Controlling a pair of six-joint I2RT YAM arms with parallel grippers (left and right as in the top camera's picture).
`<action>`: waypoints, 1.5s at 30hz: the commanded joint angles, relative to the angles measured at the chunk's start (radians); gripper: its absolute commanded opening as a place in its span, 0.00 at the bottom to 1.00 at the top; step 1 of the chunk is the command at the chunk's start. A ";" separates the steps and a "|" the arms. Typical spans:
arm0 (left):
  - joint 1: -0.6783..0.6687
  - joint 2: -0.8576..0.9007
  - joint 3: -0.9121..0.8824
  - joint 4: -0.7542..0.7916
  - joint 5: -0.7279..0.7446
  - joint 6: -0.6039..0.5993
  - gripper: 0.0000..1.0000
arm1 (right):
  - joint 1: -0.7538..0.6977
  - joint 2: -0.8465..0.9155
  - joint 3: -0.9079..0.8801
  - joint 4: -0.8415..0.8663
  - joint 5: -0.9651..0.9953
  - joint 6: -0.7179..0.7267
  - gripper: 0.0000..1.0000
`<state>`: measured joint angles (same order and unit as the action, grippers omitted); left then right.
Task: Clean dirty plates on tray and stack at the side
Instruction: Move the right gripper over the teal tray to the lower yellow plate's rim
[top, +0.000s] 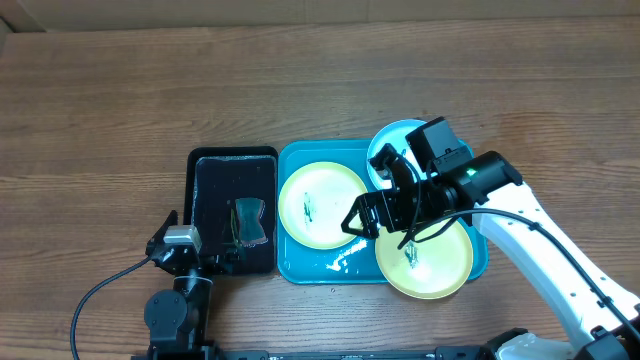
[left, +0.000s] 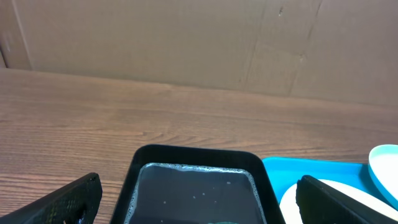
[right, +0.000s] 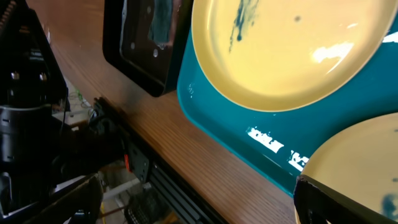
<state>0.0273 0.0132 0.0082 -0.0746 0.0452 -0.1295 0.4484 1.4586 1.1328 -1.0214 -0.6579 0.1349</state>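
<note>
The cyan tray (top: 335, 268) holds a pale yellow plate (top: 322, 205) with a dark smear in its left half. A second pale yellow plate (top: 425, 262), also smeared, overlaps the tray's right front corner. A light cyan plate (top: 392, 140) lies at the tray's back right, partly under my right arm. My right gripper (top: 358, 220) is open and empty, above the tray between the two yellow plates. The right wrist view shows both yellow plates (right: 292, 50) (right: 360, 162) and the tray (right: 249, 134). My left gripper (top: 190, 250) is open and empty at the front left.
A black tray (top: 235, 165) holding soapy water and a dark sponge (top: 247, 222) stands just left of the cyan tray. It fills the left wrist view (left: 196, 186) between my open fingers. The table's front edge and frame show in the right wrist view (right: 161, 186).
</note>
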 joint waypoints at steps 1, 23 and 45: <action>0.006 -0.008 -0.004 0.000 0.000 -0.013 1.00 | 0.011 -0.011 0.028 -0.002 -0.010 -0.013 1.00; 0.005 -0.008 -0.003 0.000 0.011 -0.052 1.00 | 0.011 -0.011 0.028 0.024 -0.010 -0.008 1.00; 0.005 0.551 0.509 -0.353 0.080 -0.155 1.00 | 0.011 -0.011 0.028 0.092 -0.002 -0.005 1.00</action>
<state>0.0273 0.4458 0.3649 -0.3946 0.1032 -0.2714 0.4541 1.4590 1.1332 -0.9440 -0.6548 0.1314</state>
